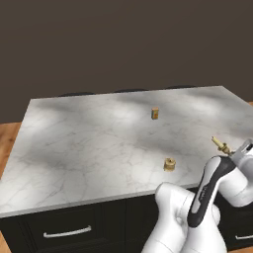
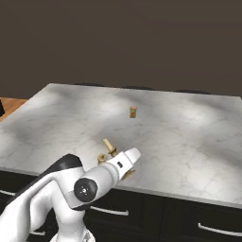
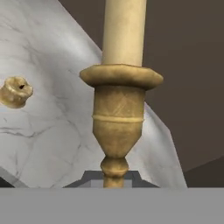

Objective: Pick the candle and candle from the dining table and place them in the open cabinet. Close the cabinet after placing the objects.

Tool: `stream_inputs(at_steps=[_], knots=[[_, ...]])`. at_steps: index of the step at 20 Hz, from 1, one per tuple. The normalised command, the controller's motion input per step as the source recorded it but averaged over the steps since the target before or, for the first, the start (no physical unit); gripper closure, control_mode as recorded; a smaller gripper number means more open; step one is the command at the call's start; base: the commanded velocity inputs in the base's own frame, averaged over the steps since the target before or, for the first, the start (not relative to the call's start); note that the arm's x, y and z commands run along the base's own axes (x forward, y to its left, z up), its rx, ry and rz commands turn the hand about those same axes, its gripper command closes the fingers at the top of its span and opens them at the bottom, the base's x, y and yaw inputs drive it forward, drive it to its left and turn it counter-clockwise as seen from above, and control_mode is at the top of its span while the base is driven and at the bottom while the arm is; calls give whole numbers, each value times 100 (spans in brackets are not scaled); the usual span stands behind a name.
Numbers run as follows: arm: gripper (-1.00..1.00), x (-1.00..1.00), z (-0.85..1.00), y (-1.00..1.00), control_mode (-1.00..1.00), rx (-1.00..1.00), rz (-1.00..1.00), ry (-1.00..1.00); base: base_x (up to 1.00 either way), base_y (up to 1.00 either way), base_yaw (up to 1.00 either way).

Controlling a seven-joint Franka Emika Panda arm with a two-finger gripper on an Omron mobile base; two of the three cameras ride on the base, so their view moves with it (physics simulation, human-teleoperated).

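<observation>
My gripper (image 3: 114, 177) is shut on the stem of the brass candlestick (image 3: 118, 109), whose thin cream taper candle (image 3: 124, 30) rises out of the frame. From the base cameras this candle (image 1: 221, 145) (image 2: 109, 145) leans tilted in the gripper (image 1: 231, 151) (image 2: 119, 158) over the marble dining table (image 1: 89, 143) (image 2: 189, 142). The short stubby cream-yellow candle (image 1: 169, 164) (image 2: 101, 158) (image 3: 15, 92) stands on the table just beside the hand. The cabinet is out of view.
A small tan cylinder (image 1: 154, 113) (image 2: 133, 111) stands further back near the table's middle. Black drawers with silver handles (image 1: 66, 232) (image 2: 217, 229) run under the top. A dark wall lies behind, and wooden floor (image 1: 7, 138) shows at the left.
</observation>
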Motion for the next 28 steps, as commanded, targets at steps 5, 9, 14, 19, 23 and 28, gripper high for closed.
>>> stream_inputs(at_steps=[5,9,14,19,23,28], knots=[[100,0,11,0,-100,7,11,10,0,0,0],[100,0,0,0,-100,20,18,0,0,0,0],[100,0,13,16,-100,20,14,5,0,0,0],[100,1,22,41,-100,13,11,7,0,0,0],[100,1,6,52,-100,9,10,4,0,0,0],[100,0,0,31,-100,16,16,0,0,0,0]])
